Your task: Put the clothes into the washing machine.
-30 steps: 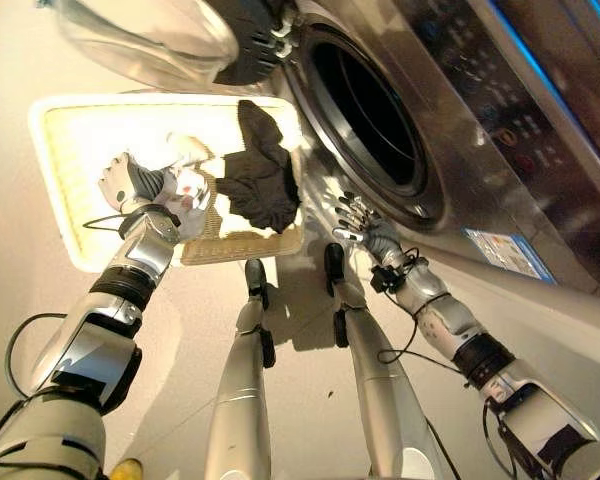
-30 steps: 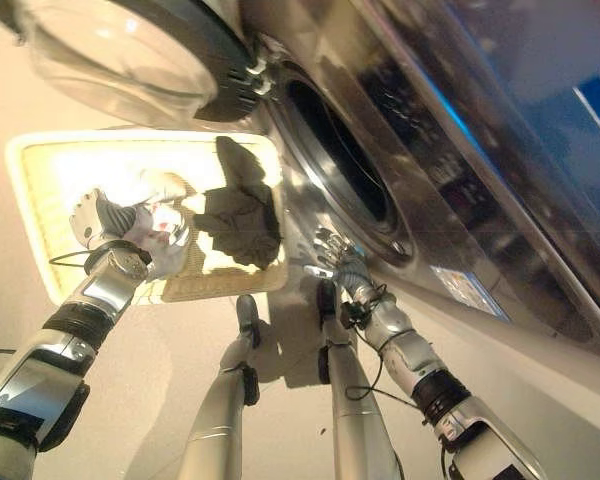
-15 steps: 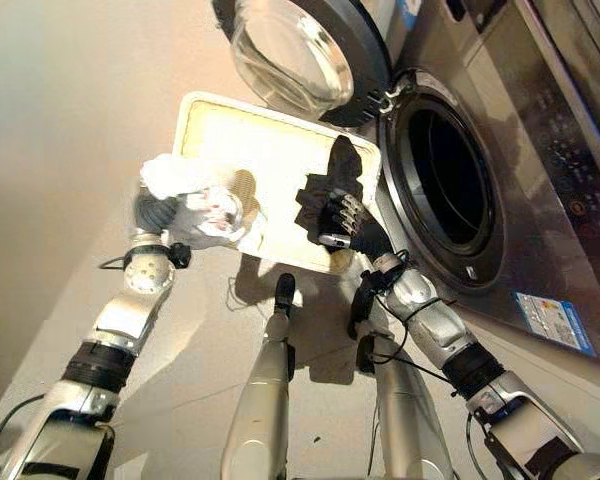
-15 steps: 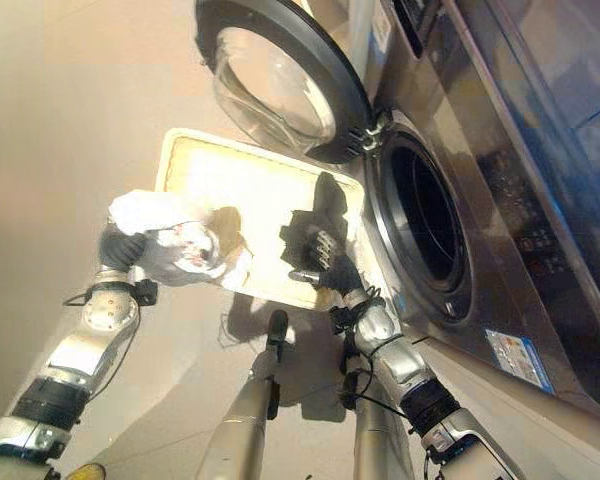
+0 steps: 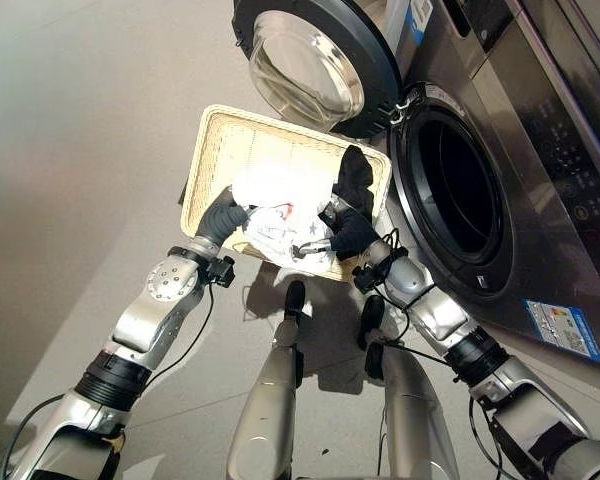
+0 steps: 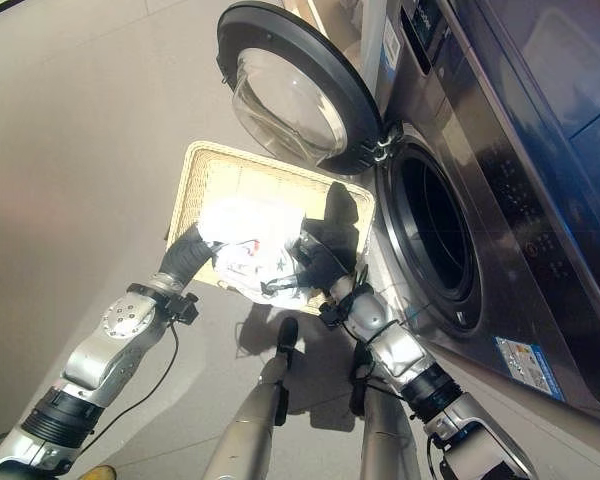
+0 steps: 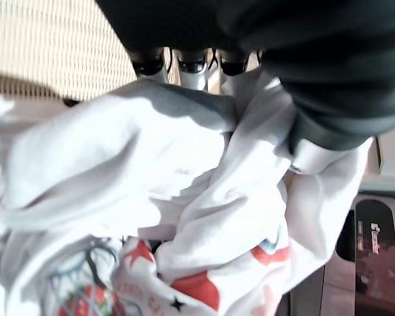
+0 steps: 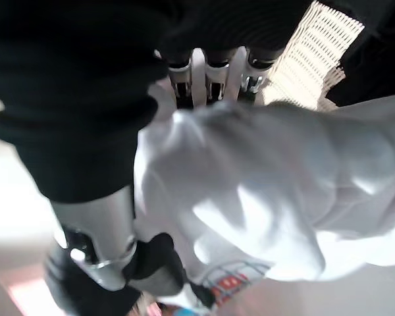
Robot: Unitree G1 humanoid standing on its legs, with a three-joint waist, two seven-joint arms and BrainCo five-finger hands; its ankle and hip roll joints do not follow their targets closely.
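From my left eye, I saw both my arms reaching down to a wicker basket (image 5: 212, 160) on the floor, just beside the washer (image 5: 540, 150), whose round door (image 5: 315, 62) stood swung open above the basket. My left hand (image 5: 223, 213) gripped one side of a white shirt (image 5: 276, 203) with red and blue print, and my right hand (image 5: 346, 232) gripped the other side, so the shirt hung bunched between them over the basket. A black garment (image 5: 355, 178) lay draped at the basket's corner nearest the dark drum opening (image 5: 458, 190), close behind my right hand. From my right eye, the same scene appeared: the shirt (image 6: 252, 240) sat between my two hands above the basket (image 6: 208, 172), outside the washer (image 6: 500, 180), and the black garment (image 6: 337, 212) lay by the basket's rim near the drum. From my left wrist, my fingers (image 7: 187, 68) were curled into the white cloth (image 7: 145, 171) and my thumb pressed against it from the other side, with the woven basket (image 7: 59, 46) behind. From my right wrist, my fingers (image 8: 207, 76) went down behind a fold of the shirt (image 8: 263, 191) while my thumb closed on it from the front, so this hand too had the shirt pinched.
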